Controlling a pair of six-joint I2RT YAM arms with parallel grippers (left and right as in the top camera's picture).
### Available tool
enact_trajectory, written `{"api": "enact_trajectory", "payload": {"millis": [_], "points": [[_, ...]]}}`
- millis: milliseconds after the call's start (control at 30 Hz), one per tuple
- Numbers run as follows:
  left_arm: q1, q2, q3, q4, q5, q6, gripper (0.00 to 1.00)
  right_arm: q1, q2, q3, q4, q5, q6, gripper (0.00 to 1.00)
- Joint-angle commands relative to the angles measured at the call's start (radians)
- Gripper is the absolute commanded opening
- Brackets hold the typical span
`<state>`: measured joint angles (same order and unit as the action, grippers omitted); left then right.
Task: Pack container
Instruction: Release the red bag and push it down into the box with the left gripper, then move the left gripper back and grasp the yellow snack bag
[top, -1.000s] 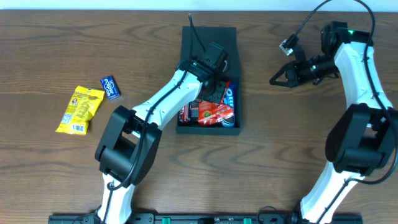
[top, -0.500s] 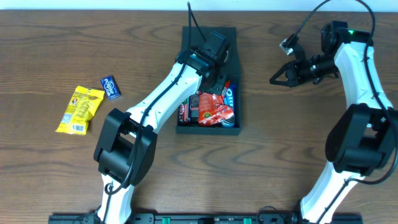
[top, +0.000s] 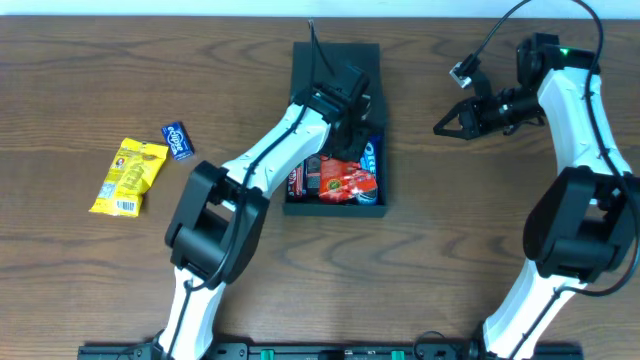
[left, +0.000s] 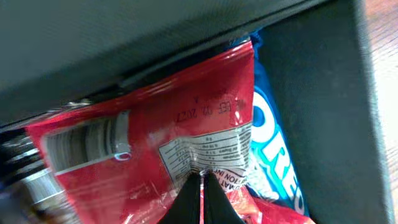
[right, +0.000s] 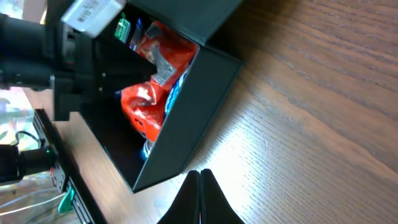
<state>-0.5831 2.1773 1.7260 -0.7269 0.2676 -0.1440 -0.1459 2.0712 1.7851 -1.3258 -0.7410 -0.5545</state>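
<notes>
Black fingertips of left gripper (left: 198, 182) pressed together, nothing visible between them, tips just above red packet (left: 143, 143), which partly overlaps blue Oreo packet (left: 273, 162) inside container (top: 340, 209). Container sits near centre of table (top: 450, 270), lid flap open on its far side. Right gripper (right: 199, 179) likewise pressed together and empty, over the wood to the right of container; yellow packet (top: 128, 176) and small blue packet (top: 179, 141) lie well to its left.

You see the overhead view evenly lit; your left wrist view is blurred along the container (left: 323, 93), and glare whitens the table (right: 261, 146) in your right wrist view.
</notes>
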Motion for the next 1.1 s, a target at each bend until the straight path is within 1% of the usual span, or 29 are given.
{"api": "enact_trajectory", "payload": {"millis": [0, 233, 367, 433, 533, 633, 700, 833, 933, 1067], "points": [[0.0, 0.043, -0.01, 0.006, 0.071, 0.017, 0.06, -0.003, -0.004, 0.019, 0.001, -0.019, -0.019, 0.02], [0.006, 0.038, 0.009, -0.005, 0.074, 0.017, 0.06, -0.003, -0.004, 0.019, 0.001, -0.019, -0.019, 0.02], [0.03, -0.023, 0.076, -0.053, 0.069, 0.026, 0.06, -0.003, -0.004, 0.019, 0.001, -0.019, -0.019, 0.01], [0.051, -0.08, 0.108, -0.072, 0.026, 0.029, 0.06, -0.003, -0.004, 0.019, 0.001, -0.019, -0.019, 0.01], [0.099, -0.188, 0.122, -0.101, -0.131, 0.027, 0.06, -0.003, -0.004, 0.019, 0.001, -0.019, -0.019, 0.01], [0.166, -0.273, 0.122, -0.171, -0.305, 0.024, 0.06, -0.003, -0.004, 0.019, 0.002, -0.019, -0.019, 0.02], [0.241, -0.315, 0.121, -0.255, -0.393, 0.024, 0.06, -0.003, -0.004, 0.019, 0.002, -0.019, -0.019, 0.01], [0.386, -0.32, 0.105, -0.383, -0.422, 0.025, 0.06, -0.003, -0.004, 0.019, 0.006, -0.02, -0.019, 0.02], [0.478, -0.32, 0.038, -0.404, -0.428, 0.058, 0.06, -0.003, -0.004, 0.019, 0.008, -0.02, -0.018, 0.02], [0.567, -0.321, -0.062, -0.414, -0.432, 0.105, 0.06, -0.003, -0.004, 0.019, 0.009, -0.02, -0.007, 0.01]]}}
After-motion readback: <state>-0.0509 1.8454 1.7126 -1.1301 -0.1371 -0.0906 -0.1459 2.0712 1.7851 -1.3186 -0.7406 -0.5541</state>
